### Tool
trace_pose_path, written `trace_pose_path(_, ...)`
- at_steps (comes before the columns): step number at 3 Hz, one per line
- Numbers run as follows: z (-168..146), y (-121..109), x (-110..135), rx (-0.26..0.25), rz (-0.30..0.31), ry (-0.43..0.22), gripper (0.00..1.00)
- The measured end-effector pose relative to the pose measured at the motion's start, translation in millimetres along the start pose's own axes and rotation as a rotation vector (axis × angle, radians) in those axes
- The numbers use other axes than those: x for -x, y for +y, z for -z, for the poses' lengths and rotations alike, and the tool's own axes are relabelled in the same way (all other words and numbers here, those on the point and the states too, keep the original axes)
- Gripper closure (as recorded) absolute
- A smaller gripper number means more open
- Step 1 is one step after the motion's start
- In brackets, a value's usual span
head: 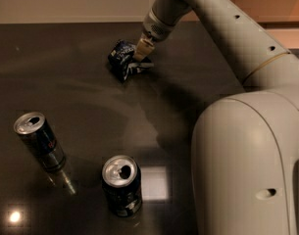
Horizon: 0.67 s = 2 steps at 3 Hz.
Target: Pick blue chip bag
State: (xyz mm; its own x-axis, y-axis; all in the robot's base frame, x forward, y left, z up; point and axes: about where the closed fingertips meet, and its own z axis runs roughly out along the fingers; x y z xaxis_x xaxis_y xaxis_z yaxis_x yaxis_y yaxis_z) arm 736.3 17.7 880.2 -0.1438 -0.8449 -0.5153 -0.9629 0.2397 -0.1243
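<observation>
blue chip bag [120, 58] sits against the claw [141, 51].

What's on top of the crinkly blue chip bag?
The robot's gripper sits over the right edge of the blue chip bag, at the far side of the dark table. Nothing else lies on the bag. The part beneath the gripper is covered and cannot be seen.

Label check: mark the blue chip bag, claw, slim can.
blue chip bag [120, 58]: camera view, crumpled blue face.
claw [141, 50]: camera view, tip, at bag's right edge.
slim can [41, 143]: camera view, side wall.
</observation>
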Motion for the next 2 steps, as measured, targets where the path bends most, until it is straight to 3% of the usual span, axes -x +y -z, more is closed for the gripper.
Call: trace_pose_path(2, 22, 5, 6, -0.004, 0.004, -0.047, 1.00)
